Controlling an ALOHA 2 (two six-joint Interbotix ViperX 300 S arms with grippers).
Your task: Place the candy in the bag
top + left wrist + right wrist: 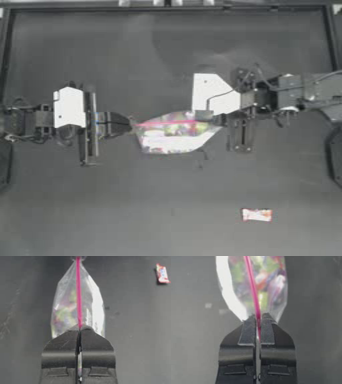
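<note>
The bag [175, 132] hangs in the middle of the table, clear plastic with a pink seal strip and multicoloured sweets inside. My left gripper [131, 124] is shut on the strip's left end; in its wrist view the bag [76, 306] stretches away from the closed gripper [79, 328]. From the right, my right gripper [212, 118] is shut on the strip's other end, and its wrist view shows the bag [259, 286] pinched at the gripper [258, 317]. The candy [256, 215] lies alone on the table near the front right, also seen as the candy [162, 273] beyond the bag.
The dark table [100, 210] spreads around the bag, bounded by a raised rim at the back [167, 7].
</note>
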